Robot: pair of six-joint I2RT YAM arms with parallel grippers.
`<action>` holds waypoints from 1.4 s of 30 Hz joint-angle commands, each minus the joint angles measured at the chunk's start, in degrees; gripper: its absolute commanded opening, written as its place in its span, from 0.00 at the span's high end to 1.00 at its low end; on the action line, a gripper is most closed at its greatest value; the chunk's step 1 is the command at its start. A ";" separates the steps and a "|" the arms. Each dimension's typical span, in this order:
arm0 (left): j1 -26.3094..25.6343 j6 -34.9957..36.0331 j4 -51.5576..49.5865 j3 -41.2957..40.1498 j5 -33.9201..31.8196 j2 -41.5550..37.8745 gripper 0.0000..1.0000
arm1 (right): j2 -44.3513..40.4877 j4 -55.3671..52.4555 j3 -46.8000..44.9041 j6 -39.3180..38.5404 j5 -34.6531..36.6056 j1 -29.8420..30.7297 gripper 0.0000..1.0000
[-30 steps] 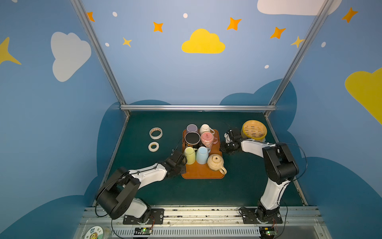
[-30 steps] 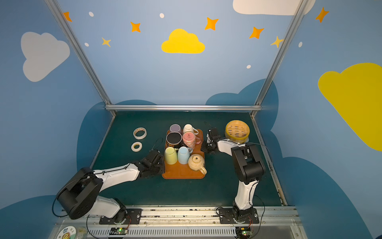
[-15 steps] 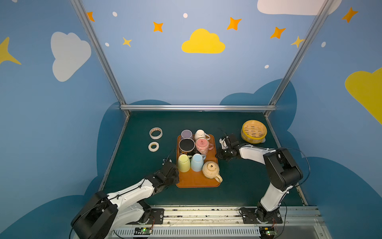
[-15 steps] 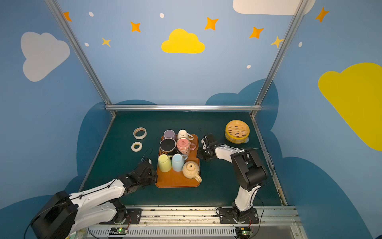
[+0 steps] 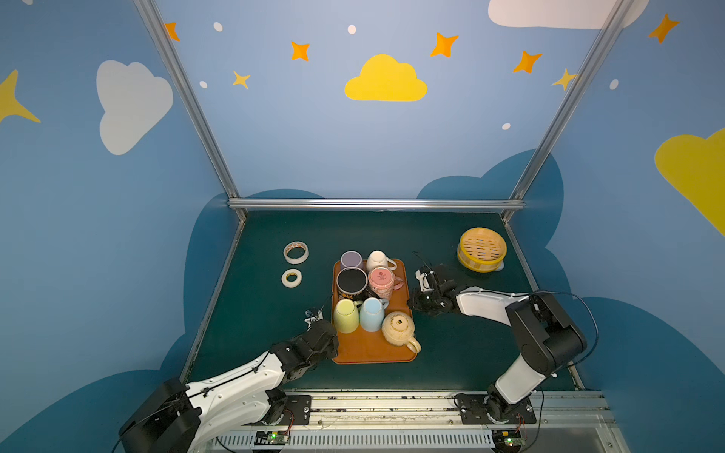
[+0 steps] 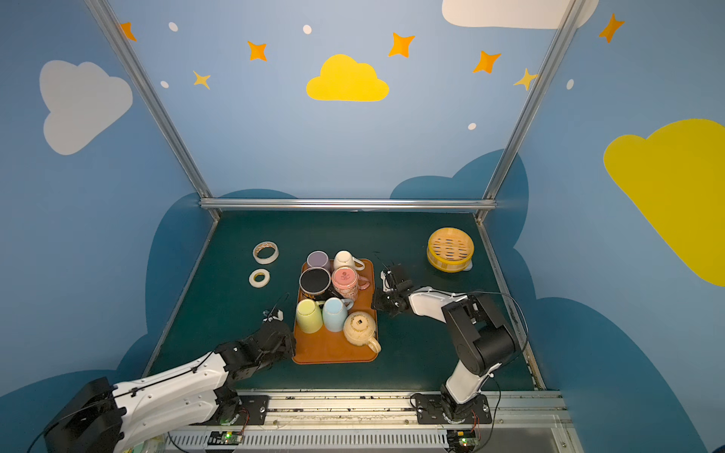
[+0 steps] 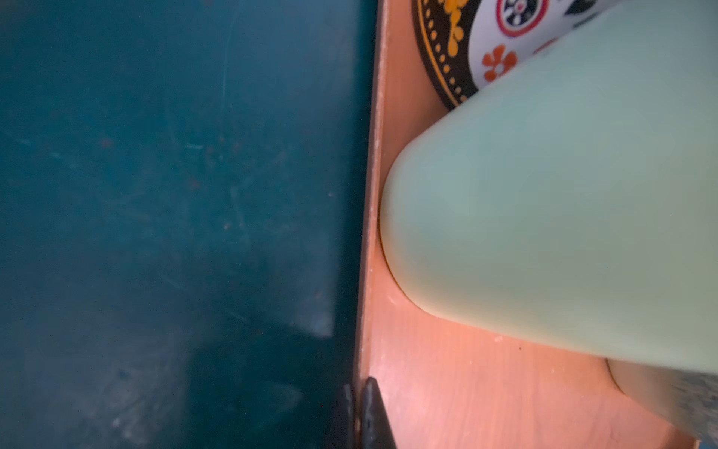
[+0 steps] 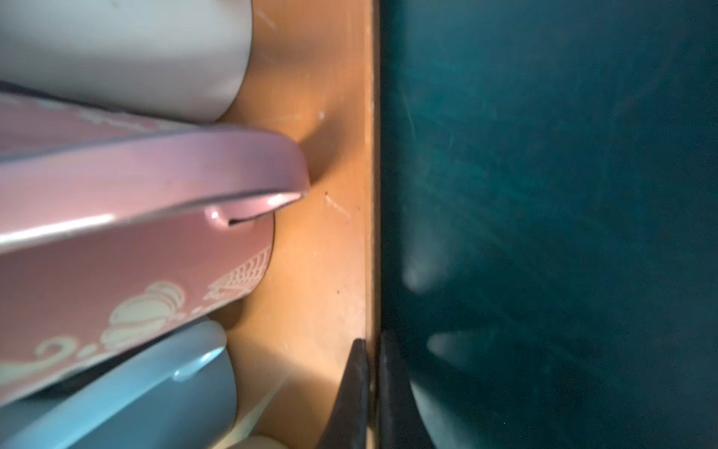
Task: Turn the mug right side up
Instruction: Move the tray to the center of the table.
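Left gripper is pressed together on the near-left rim of the orange tray, one black fingertip inside the lip and one outside over the green table. In both top views it sits low at that tray edge. Just past it in the left wrist view is the pale green mug, mouth down on the tray, and behind that is the patterned wall of the black mug.

Over to the right gripper: it is pinching too, its tips straddling the tray's opposite rim. The top views put it about halfway along that side. Closest to it are the pink mug with its handle reaching towards the rim, the light blue mug and the white mug.

From above, all seven mugs are crowded on the tray. The purple mug and the white one are at the back, and the black and pink come next. The green, blue and cream mug are in the front row. The green, blue, pink and cream mugs show their bases upward. Which way the black one stands, I cannot tell.

Further out, two tape rolls lie on the table left of the tray. A yellow steamer basket sits at the far right.
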 commanded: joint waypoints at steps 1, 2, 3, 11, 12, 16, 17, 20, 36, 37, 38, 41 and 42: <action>-2.37 -5.38 -6.86 -2.04 0.36 -1.25 0.96 | -2.24 -9.04 -4.91 1.70 -3.76 2.49 1.00; -2.66 -5.76 -7.18 -2.21 0.09 -2.03 0.96 | -3.16 -9.27 -5.30 1.91 -3.57 2.66 1.00; -2.94 -6.00 -7.54 -2.39 -0.09 -2.73 0.96 | -4.17 -9.38 -6.84 2.19 -3.31 2.89 1.00; -3.06 -6.63 -7.58 -2.88 -1.11 -3.94 0.96 | -8.01 -9.96 -9.89 3.50 -2.16 3.91 1.00; -3.16 -6.58 -7.41 -2.64 -1.46 -3.49 0.96 | -7.70 -10.25 -9.43 3.19 -1.83 3.91 1.00; -3.16 -6.32 -8.70 -0.72 -3.29 -2.07 0.96 | -6.86 -11.64 -7.42 2.34 -0.36 3.74 1.00; -3.22 -5.98 -9.39 -0.04 -3.67 -2.18 0.96 | -6.82 -12.62 -6.72 1.73 0.65 3.73 1.00; -3.16 -5.24 -12.32 1.50 -5.38 -4.23 0.90 | -7.60 -15.91 -4.43 -0.05 3.99 3.39 0.83; 1.78 3.37 -27.31 10.26 -8.91 -21.65 0.26 | -17.27 -30.39 10.09 -21.48 3.52 -2.59 0.52; 2.27 4.46 -27.42 11.62 -8.44 -21.38 0.23 | -17.73 -30.34 10.86 -22.30 2.50 -2.61 0.52; 2.66 5.21 -27.43 12.83 -7.97 -20.77 0.21 | -18.16 -29.95 11.32 -22.96 1.46 -2.55 0.52; 3.57 7.50 -27.47 17.40 -6.31 -18.09 0.18 | -20.13 -28.74 12.05 -26.47 -2.33 -1.13 0.51; 3.61 8.32 -27.56 19.05 -5.89 -17.04 0.16 | -20.68 -29.02 12.61 -28.05 -2.50 -0.38 0.51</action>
